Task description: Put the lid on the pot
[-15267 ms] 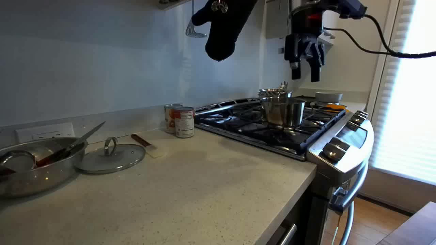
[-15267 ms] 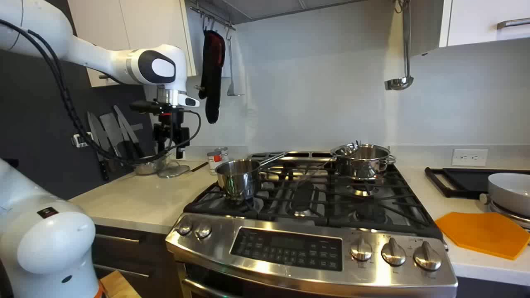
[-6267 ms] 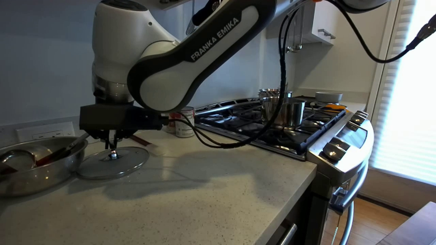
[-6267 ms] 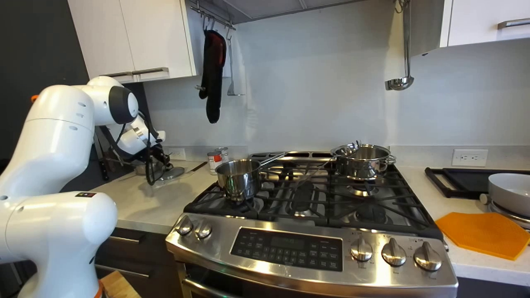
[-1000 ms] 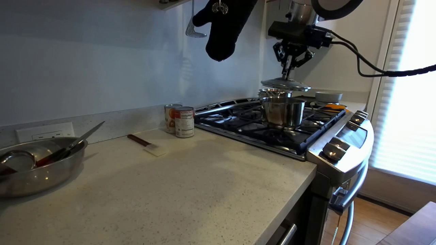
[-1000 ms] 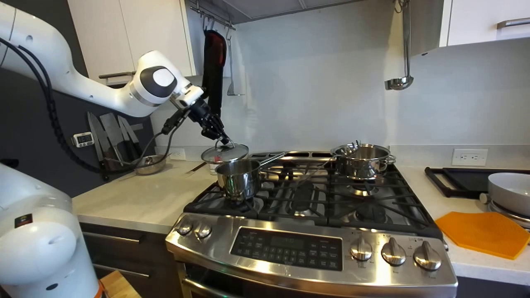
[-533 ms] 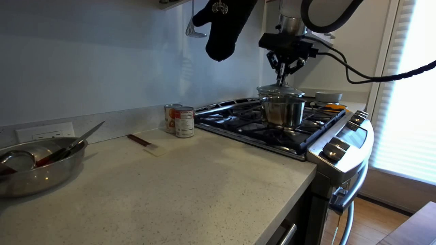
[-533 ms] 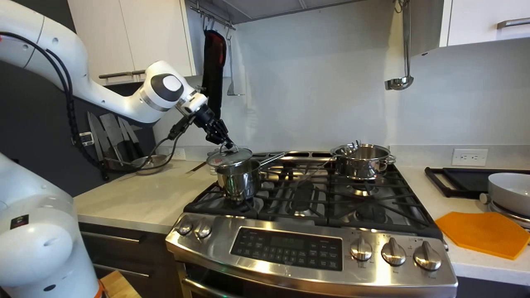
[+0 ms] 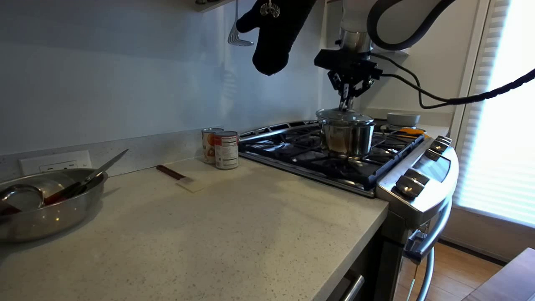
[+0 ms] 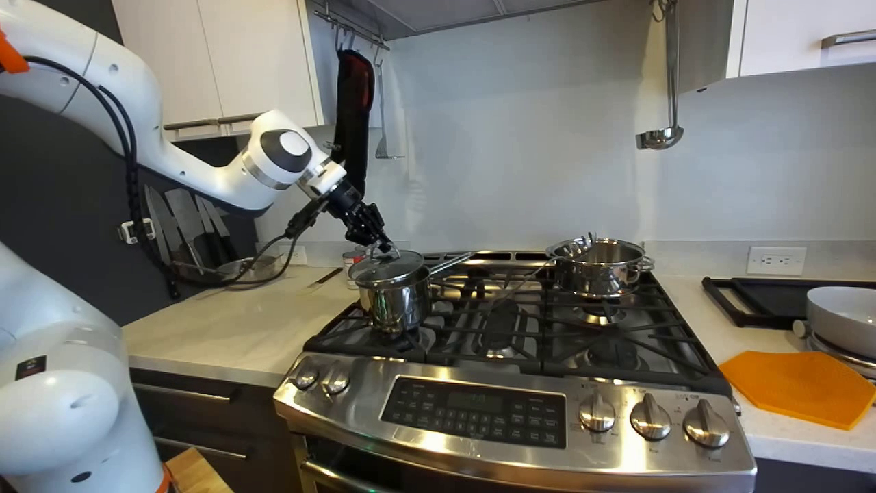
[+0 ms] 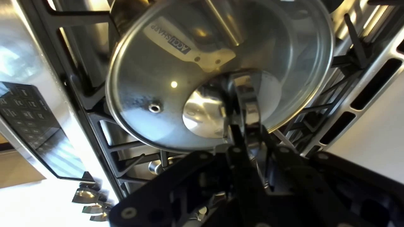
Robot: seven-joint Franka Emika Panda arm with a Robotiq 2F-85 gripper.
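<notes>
The pincer (image 11: 247, 134) pinches the handle (image 11: 249, 102) of the lid (image 10: 384, 270), which is over the pot (image 10: 397, 308) on the stove (image 10: 328, 404), slightly off centre; I cannot tell whether the lid is fully seated. Two cans (image 9: 226, 151) stand beside the stove on the worktop (image 9: 234, 234).

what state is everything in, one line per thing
lid, over the pot, held by its handle; fully seated or not, unclear
pot, upright on the stove
hand, shut on the lid's handle
bowl, upright, utensils inside
back pot, uncovered
cans, upright
mitt, hanging
ladle, hanging
cupboard, shut
</notes>
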